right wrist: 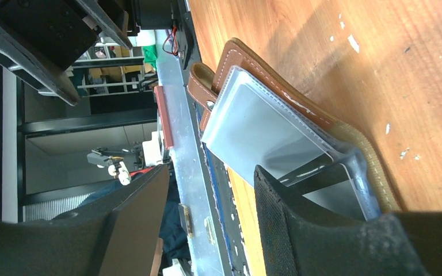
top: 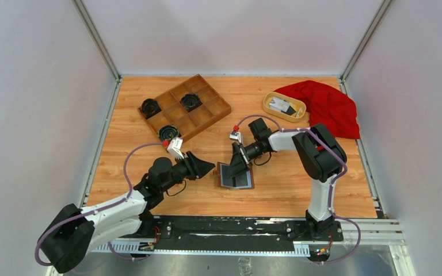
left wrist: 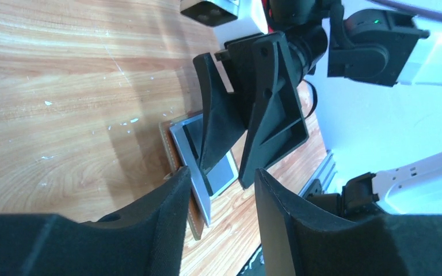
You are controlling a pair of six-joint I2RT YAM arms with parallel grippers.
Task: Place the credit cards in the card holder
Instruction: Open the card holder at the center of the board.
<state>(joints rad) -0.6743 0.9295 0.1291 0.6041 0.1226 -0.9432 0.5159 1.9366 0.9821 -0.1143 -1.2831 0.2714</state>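
Observation:
The card holder lies open on the table, grey-blue pockets up. My right gripper is open over it; one finger presses on the clear pocket and the other hangs free past the wallet's edge. My left gripper is open just left of the wallet, with the wallet's edge in view between its fingers. In the left wrist view the wallet's near edge sits beside one fingertip. The credit cards, whitish and dark, lie in the yellow dish at the back right.
A wooden compartment tray with black round parts stands at the back left. A red cloth is heaped behind the dish at the right. The table's metal front rail runs close to the wallet.

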